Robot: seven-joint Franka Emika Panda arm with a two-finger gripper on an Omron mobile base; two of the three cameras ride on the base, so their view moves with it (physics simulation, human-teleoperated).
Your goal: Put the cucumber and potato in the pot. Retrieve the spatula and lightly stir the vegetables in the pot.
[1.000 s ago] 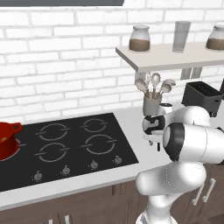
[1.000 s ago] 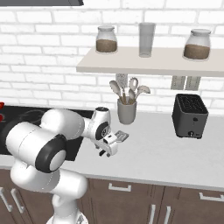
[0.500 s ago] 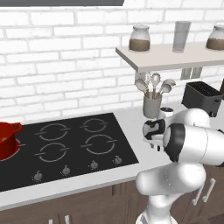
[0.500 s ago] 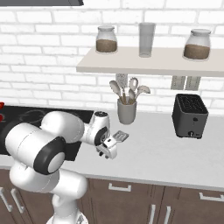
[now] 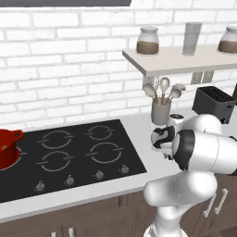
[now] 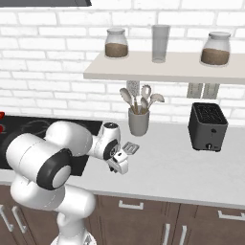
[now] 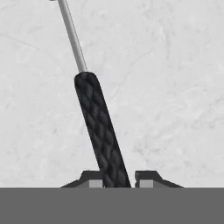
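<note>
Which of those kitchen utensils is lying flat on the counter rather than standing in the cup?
The spatula: its slotted grey blade lies flat on the counter by the gripper, while the ladles and whisk stand upright in the grey cup.

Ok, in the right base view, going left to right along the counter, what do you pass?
Cooktop → spatula blade → grey utensil cup → black toaster.
</note>
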